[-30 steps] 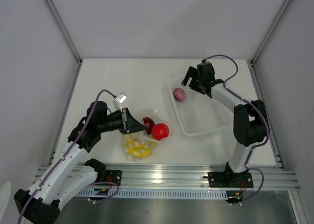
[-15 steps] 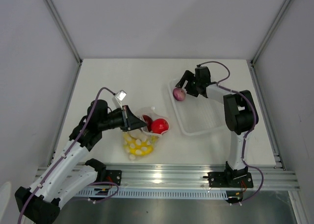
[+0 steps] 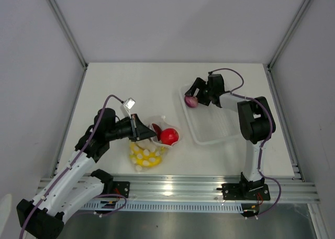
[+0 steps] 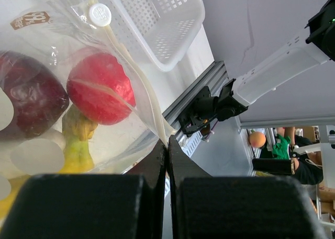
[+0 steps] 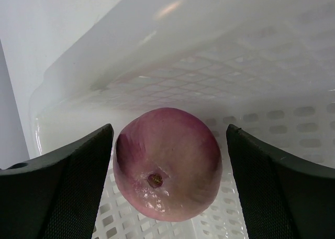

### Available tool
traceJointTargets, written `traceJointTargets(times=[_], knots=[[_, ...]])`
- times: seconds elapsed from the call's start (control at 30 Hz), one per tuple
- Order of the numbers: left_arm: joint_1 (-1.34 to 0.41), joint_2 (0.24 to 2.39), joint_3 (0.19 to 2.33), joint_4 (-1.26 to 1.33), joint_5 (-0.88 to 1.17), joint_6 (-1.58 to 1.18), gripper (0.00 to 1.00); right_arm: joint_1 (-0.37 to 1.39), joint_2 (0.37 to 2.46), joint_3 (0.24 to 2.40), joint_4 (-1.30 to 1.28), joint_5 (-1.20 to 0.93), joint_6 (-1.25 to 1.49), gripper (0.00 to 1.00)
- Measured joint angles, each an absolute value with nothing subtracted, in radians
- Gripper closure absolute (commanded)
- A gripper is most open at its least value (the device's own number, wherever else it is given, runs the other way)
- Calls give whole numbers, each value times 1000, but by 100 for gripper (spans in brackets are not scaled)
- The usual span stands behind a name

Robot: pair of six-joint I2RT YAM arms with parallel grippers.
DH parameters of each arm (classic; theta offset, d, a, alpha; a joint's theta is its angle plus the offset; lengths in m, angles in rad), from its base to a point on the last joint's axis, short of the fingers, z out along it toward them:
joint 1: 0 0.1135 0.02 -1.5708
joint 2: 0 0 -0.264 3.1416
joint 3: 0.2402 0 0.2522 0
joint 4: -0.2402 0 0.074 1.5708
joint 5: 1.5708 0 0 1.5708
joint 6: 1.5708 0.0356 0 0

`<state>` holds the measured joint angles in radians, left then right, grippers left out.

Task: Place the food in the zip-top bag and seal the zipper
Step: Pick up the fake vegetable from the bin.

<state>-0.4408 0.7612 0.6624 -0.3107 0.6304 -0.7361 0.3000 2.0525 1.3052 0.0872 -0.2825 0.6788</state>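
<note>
The left gripper [image 4: 167,144] was clamped shut on the mouth edge of the clear, crinkly zip-top bag [image 4: 57,40], apparently holding it open near the white table's [image 3: 115,82] front edge. The right gripper [image 3: 193,96], wide open and empty, straddled the pink-purple round onion [image 5: 167,163] in the white perforated tray's [image 3: 209,141] far-left corner. A second earlier it had hung behind the onion.

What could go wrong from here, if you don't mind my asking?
The onion is round and glossy, lying in a corner of the tray inside the open right gripper; it could squirt out or roll as the jaws close. The left gripper pinches only a thin edge of the bag, already loaded with the red fruit and more; the plastic might slip free.
</note>
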Motion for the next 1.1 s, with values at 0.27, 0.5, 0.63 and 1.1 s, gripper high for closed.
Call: traceJointTargets(times=[0.27,0.5,0.63,1.1], knots=[[-441,748,650,-302,630,-743,100,314,2051,1284,120,-287,680,16],[-441,738,641,-297,630,-751,99,326,2038,1253,140,-286,680,37],[-441,736,634,-295,631,-759,99,333,2030,1247,136,-280,680,66],[-441,711,633,-324,627,-760,99,336,1830,1238,-42,-181,624,100]])
